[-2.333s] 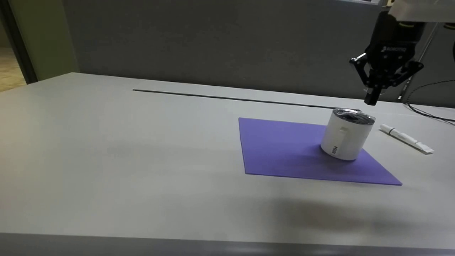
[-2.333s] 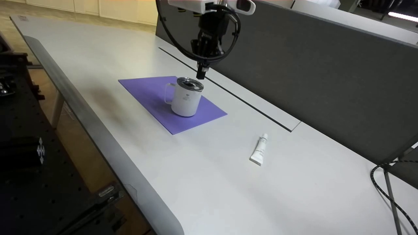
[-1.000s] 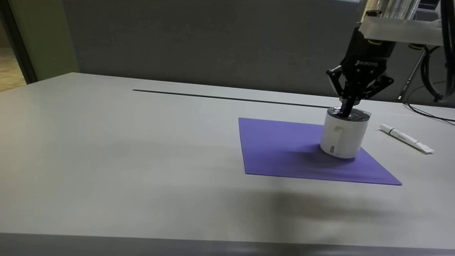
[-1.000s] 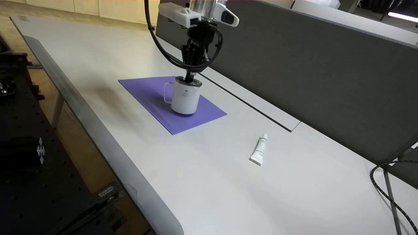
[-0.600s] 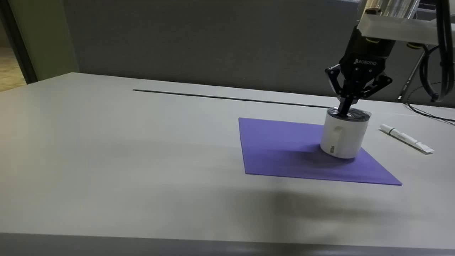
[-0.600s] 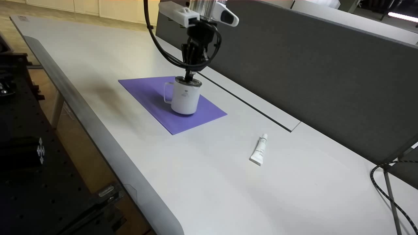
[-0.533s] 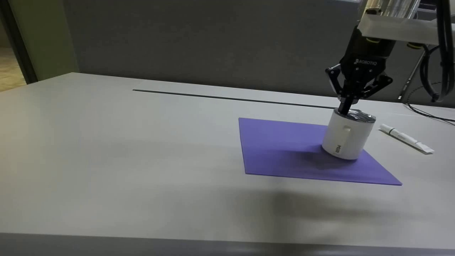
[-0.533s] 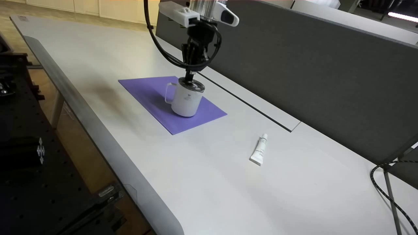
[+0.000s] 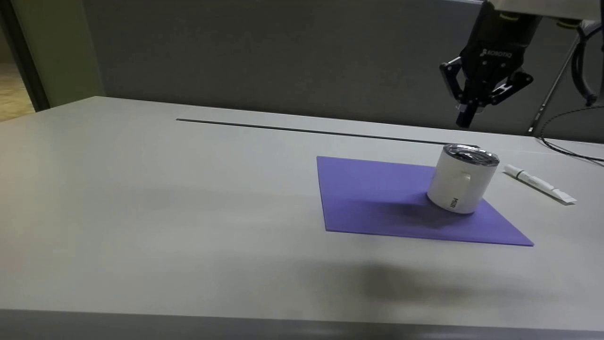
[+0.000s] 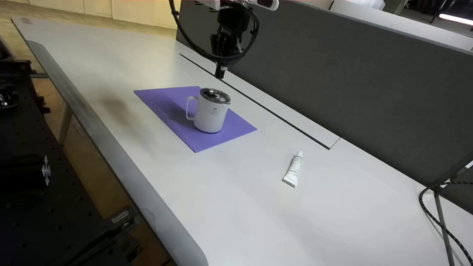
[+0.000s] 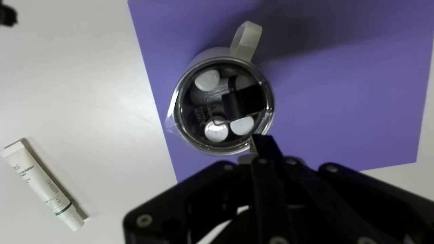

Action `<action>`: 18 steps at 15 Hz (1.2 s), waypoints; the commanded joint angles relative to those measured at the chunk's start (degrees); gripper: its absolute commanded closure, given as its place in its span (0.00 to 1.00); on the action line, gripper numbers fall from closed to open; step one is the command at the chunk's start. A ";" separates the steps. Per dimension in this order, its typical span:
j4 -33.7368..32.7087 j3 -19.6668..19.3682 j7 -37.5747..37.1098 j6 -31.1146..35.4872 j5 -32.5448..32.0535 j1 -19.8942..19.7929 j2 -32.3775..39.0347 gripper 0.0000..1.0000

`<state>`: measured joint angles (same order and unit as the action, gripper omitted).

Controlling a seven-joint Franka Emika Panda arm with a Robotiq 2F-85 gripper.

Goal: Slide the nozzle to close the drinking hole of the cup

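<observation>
So the white cup (image 10: 210, 115) is standing on the purple mat (image 9: 368, 193), close to one edge of it. Smooth satiny cylinder, squared-off loop handle (image 11: 249, 35) on the side, small dark lettering (image 9: 454, 203) down low. The lid (image 9: 472, 155) is glossy and see-through with a shiny silvery rim, and in the wrist view there's a boxy black nozzle (image 11: 245, 101) set into it next to some pale rounded shapes (image 11: 216, 131). The black gripper (image 9: 466, 119) hangs higher than the mat and everything on it, apart from the lid in both exterior views, fingers (image 10: 220, 72) pinched tight together into one slim bar. Off the mat, past the edge nearest the cup, a white squeeze tube (image 11: 42, 185) lies on the smooth pale tabletop (image 9: 165, 212): crimped flat at one end, round capped at the other, thin dark band by the cap (there's printing on it, too blurry for me to read). Mat itself is thin, matte and straight-edged
</observation>
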<state>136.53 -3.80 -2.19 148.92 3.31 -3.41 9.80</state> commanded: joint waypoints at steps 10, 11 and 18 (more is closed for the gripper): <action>0.62 -0.58 0.34 -16.25 -2.16 -0.86 -15.53 0.06; 0.58 -0.68 0.25 -16.60 -2.54 -1.04 -16.03 0.02; -0.09 -0.61 -1.10 -21.27 -8.09 -2.16 -16.90 0.00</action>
<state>136.65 -4.36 -1.93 131.02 -2.11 -5.13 -6.02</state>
